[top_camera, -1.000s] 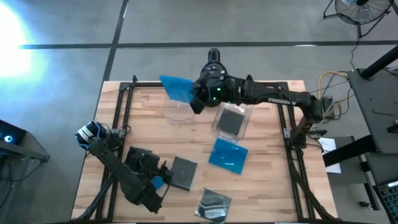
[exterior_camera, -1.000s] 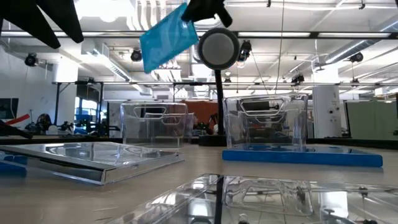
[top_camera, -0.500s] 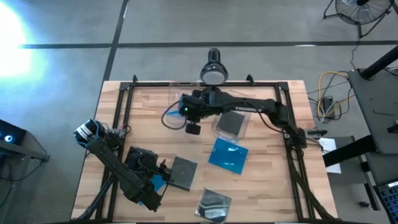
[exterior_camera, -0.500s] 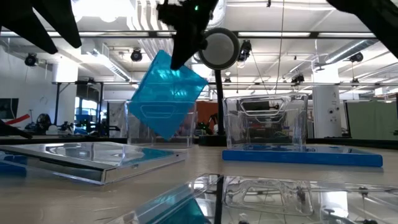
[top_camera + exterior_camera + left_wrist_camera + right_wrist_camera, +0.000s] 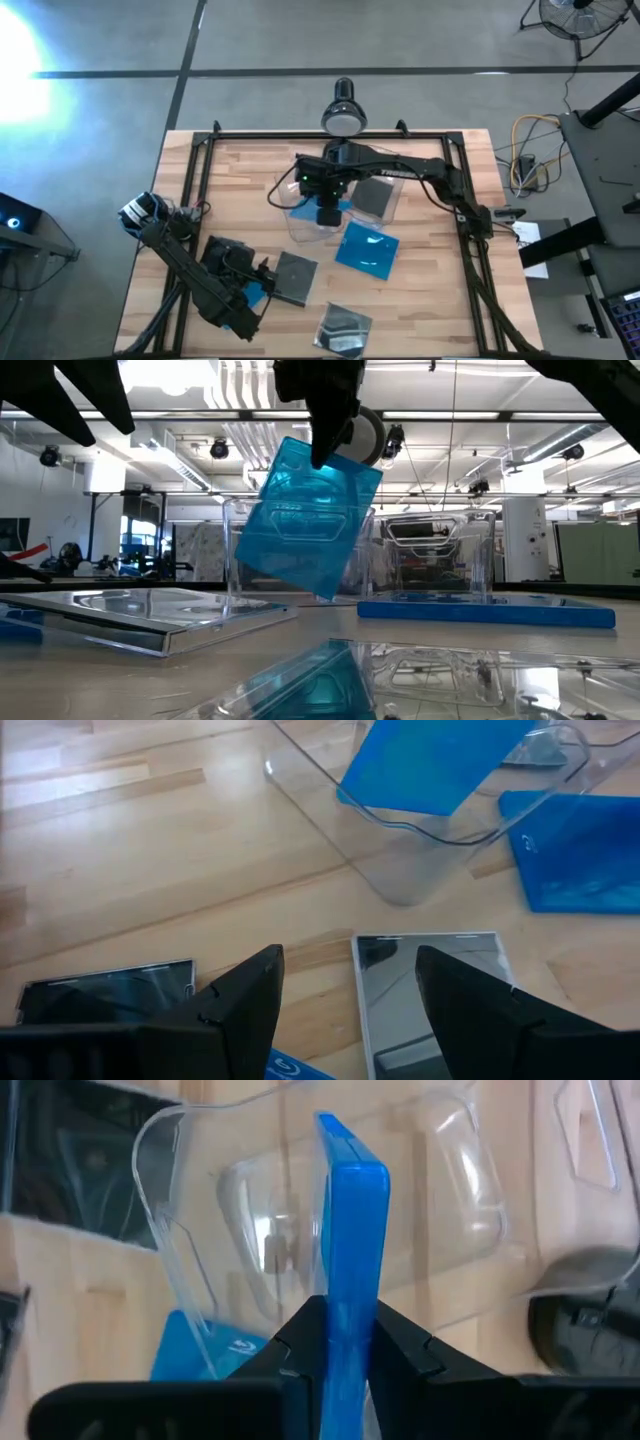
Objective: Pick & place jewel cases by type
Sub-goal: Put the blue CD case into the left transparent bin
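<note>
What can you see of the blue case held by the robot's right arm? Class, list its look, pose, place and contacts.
The blue case is a thin, flat, square piece of see-through bright blue plastic with moulded ridges on its face. It hangs tilted, one corner lowest, clamped at its upper edge by the right end effector, whose dark fingers press both faces. It sits above and partly inside the left clear bin. Whether it touches the bin's walls cannot be told.

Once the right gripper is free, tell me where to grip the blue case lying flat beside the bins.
Come straight down on the flat blue case and pinch its left and right edges. It lies flat and thin, slightly turned, so turn the wrist to match. Its far edge sits close to the clear bins, probably leaving less room there.
</note>
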{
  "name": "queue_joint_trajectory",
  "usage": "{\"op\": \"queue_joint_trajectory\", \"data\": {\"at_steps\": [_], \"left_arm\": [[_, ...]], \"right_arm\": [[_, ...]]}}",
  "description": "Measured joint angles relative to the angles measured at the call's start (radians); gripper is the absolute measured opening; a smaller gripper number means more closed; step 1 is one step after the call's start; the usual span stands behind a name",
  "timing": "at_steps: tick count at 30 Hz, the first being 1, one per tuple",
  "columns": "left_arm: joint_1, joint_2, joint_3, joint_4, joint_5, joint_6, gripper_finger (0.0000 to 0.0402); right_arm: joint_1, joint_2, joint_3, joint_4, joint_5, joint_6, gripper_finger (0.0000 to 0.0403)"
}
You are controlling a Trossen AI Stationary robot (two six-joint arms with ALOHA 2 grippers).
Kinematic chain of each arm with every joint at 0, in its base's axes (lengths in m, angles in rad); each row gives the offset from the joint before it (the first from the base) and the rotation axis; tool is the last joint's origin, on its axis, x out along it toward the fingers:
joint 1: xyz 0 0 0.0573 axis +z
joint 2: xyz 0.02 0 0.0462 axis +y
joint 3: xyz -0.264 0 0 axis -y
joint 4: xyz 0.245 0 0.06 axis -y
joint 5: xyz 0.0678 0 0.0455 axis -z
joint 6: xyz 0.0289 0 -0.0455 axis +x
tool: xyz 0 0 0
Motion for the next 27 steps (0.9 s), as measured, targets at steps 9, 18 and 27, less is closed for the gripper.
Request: {"op": "queue_joint_trajectory", "data": {"at_steps": [9, 18, 27], "left_arm": [[0.0, 0.0, -0.001, 0.002, -0.001, 0.0, 0.0213], [0.0, 0.0, -0.002, 0.003, -0.002, -0.006, 0.0213], [-0.001, 0.0, -0.002, 0.004, 0.001, -0.006, 0.0213]], "right_arm": [[0.018, 0.006, -0.026, 0.086, 0.019, -0.136, 0.017], [0.068, 0.006, -0.026, 0.344, 0.809, -0.257, 0.0272], [0.047, -0.042, -0.026, 0.172, 0.676, -0.01, 0.0278]]}}
